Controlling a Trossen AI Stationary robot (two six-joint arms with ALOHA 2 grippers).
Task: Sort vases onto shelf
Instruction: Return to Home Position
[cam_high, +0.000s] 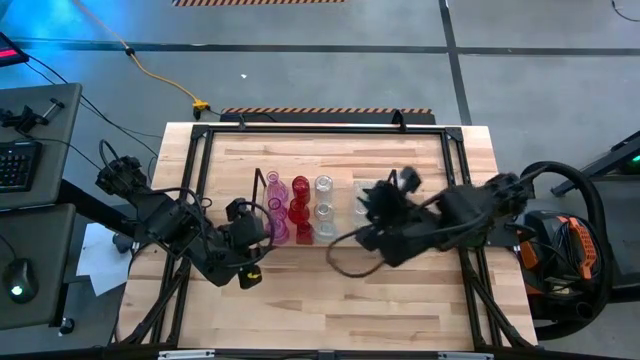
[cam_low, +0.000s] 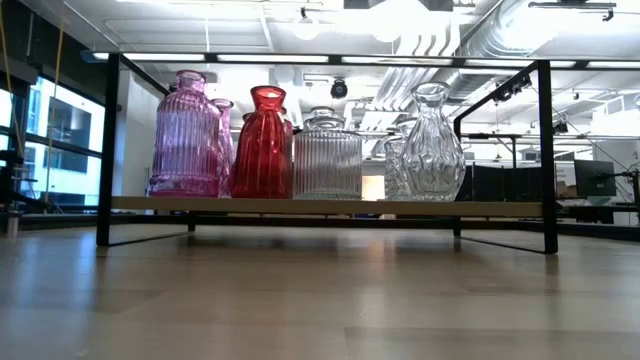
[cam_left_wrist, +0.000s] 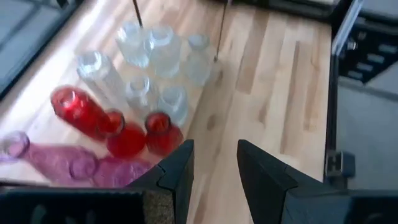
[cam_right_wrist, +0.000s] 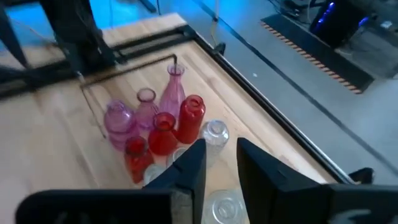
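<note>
Light-wood table (cam_high: 330, 300), open workshop behind. Shelf (cam_low: 480, 207) stands mid-table and carries pink vases (cam_low: 186, 135), red vases (cam_low: 262, 145) and clear vases (cam_low: 327, 158), grouped by colour. Left gripper (cam_left_wrist: 214, 171) hangs beside the shelf's pink end, fingers spread, empty. Right gripper (cam_right_wrist: 219, 165) hangs by the shelf's clear end, fingers spread, empty.

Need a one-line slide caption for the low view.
Pink vases, red vases and clear vases stand grouped by colour on the wire-framed shelf; neither arm in frame.

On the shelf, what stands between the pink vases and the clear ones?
The red vases stand in a row between the pink vases and the clear vases. The high view shows this, and the low view agrees.
</note>
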